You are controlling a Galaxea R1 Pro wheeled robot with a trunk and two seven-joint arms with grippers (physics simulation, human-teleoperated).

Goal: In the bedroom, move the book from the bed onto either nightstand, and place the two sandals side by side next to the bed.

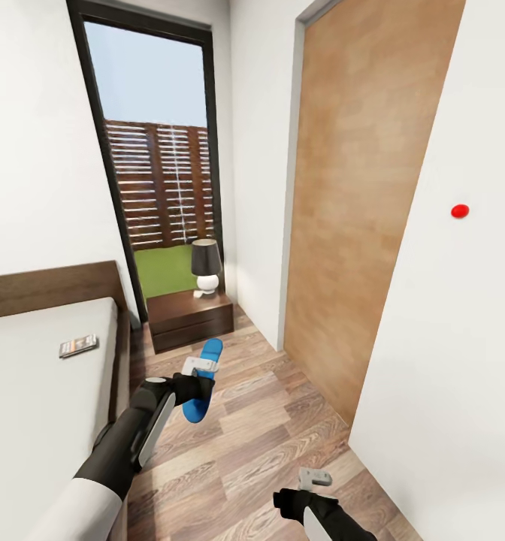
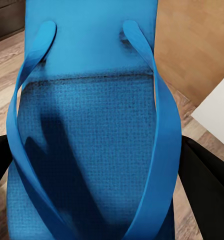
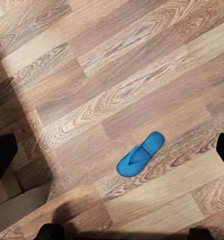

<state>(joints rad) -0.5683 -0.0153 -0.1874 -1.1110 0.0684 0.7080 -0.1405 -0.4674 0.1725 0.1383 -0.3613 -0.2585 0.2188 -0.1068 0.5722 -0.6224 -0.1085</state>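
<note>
1. Now my left gripper (image 1: 200, 367) grasps one sandal (image 1: 204, 379) at mid-frame, above the floor (image 1: 267, 443) beside the bed (image 1: 42, 391).
2. It looks light and bendable; gripping its middle seems best.
3. My right gripper (image 1: 314, 476), lower right: it is empty and looks open.

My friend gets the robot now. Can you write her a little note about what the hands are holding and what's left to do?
Left gripper: shut on one sandal, held above the floor by the bed.
Right gripper: holds nothing, looks open; the second sandal lies on the floor below it.
Book: on the bed.
Nightstand: holds a lamp.
Done: one sandal picked up.
Left: pair both sandals beside the bed; move the book to the nightstand.
</note>
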